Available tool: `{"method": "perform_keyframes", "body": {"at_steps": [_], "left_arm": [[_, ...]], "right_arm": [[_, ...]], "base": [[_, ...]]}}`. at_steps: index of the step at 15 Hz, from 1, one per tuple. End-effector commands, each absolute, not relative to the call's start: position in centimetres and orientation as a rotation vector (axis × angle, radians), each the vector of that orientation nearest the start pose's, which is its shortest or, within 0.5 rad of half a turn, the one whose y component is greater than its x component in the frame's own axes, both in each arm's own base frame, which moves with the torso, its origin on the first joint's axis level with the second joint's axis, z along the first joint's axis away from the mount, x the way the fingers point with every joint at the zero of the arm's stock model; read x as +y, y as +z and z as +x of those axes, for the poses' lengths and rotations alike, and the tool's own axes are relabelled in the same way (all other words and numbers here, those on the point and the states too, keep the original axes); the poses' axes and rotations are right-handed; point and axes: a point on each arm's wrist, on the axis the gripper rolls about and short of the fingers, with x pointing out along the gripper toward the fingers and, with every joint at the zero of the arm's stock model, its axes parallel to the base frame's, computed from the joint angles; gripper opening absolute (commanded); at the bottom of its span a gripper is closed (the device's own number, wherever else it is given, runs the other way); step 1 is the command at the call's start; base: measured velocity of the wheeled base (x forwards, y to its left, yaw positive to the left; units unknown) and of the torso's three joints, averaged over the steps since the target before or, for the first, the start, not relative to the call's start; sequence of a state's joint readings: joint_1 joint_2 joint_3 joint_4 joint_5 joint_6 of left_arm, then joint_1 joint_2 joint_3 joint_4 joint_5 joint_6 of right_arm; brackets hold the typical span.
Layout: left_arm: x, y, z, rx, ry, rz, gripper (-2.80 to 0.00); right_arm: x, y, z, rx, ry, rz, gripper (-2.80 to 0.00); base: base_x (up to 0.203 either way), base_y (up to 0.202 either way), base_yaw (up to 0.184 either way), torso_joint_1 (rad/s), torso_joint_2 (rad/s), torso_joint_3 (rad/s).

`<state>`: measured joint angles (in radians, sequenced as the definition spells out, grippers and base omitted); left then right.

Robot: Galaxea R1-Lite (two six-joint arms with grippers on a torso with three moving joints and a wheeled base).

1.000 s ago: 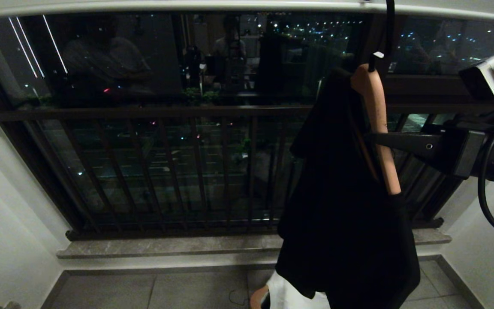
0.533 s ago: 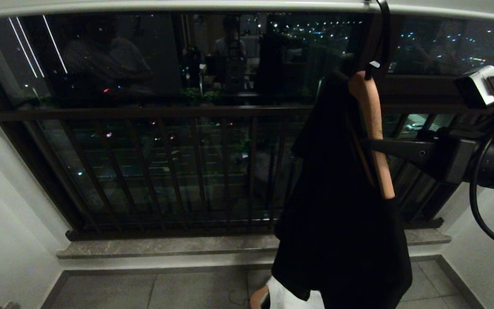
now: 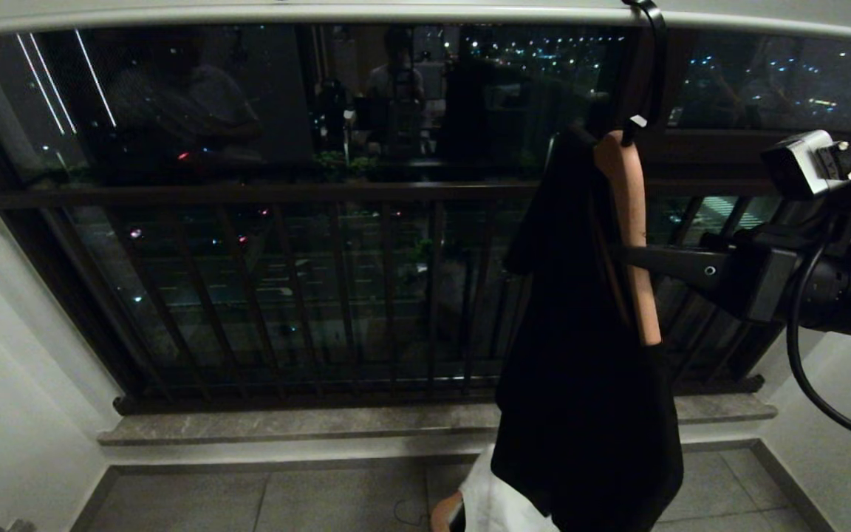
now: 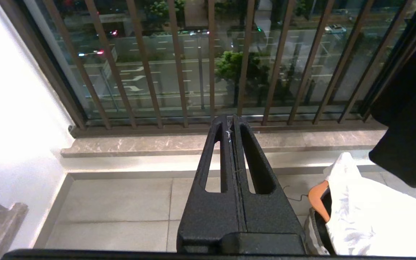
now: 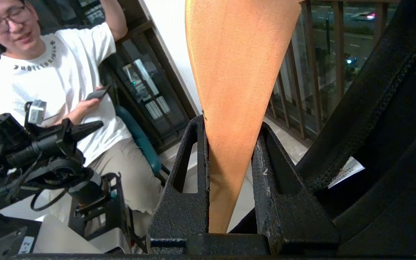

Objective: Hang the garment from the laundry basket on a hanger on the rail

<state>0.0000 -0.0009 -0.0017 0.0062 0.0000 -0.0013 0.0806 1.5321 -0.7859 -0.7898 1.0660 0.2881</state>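
Since a second ago the garment point(image 3: 580, 369) on its hanger point(image 3: 629, 236) has swung slightly leftward and come down, and the black hook point(image 3: 651, 44) now curls over the rail point(image 3: 322, 13) at the top of the head view, where earlier it reached up past it. The right arm has slid in a little from the 3 o'clock edge.

The garment, dark and limp, drapes over the wooden hanger at about 4 o'clock from the head view's centre, its hem hanging down toward the floor. Below it, at 6 o'clock, a white cloth point(image 3: 496, 506) lies over what may be the laundry basket; its rim is hidden, so I cannot confirm it. The rail runs across the whole top edge, above the dark guard handrail point(image 3: 248, 196) and its bars.

The right tool point(image 3: 629, 255) comes in level from 3 o'clock, clenched on the hanger's wooden arm; the right wrist view shows the wood pinched between both black fingers point(image 5: 179, 202). The left tool point(image 4: 234, 126) is parked low, its jaws pressed together on nothing, pointing toward the window ledge point(image 4: 157, 142).

The step in hand appears to be seating the hook on the rail. Next, I judge, the hanger should be lowered until the hook bears the weight, then the right tool freed and drawn back without dragging the garment off.
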Motion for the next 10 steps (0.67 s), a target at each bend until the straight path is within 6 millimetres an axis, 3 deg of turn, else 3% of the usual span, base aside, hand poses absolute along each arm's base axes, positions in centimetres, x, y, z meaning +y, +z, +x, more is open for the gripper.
{"method": "perform_keyframes", "body": {"at_steps": [1, 6, 7, 10], "left_arm": [[0.0, 7.51, -2.29, 0.006, 0.0, -0.002, -2.8], [0.01, 7.53, -2.29, 0.005, -0.003, -0.002, -2.8], [0.01, 7.52, -2.29, 0.005, -0.002, -0.002, -2.8], [0.01, 7.53, -2.29, 0.005, -0.003, -0.002, -2.8]], "right_arm": [[4.08, 24.01, 25.75, 0.127, 1.149, 0.235, -2.8], [4.09, 24.01, 25.42, 0.122, 1.15, 0.229, -2.8], [4.05, 24.02, 25.43, 0.122, 1.149, 0.229, 0.0], [4.03, 24.32, 25.14, 0.113, 1.149, 0.226, 0.0]], "base": [[0.0, 0.0, 0.0, 0.0, 0.0, 0.0], [0.0, 0.0, 0.0, 0.0, 0.0, 0.0], [0.0, 0.0, 0.0, 0.0, 0.0, 0.0], [0.0, 0.0, 0.0, 0.0, 0.0, 0.0]]}}
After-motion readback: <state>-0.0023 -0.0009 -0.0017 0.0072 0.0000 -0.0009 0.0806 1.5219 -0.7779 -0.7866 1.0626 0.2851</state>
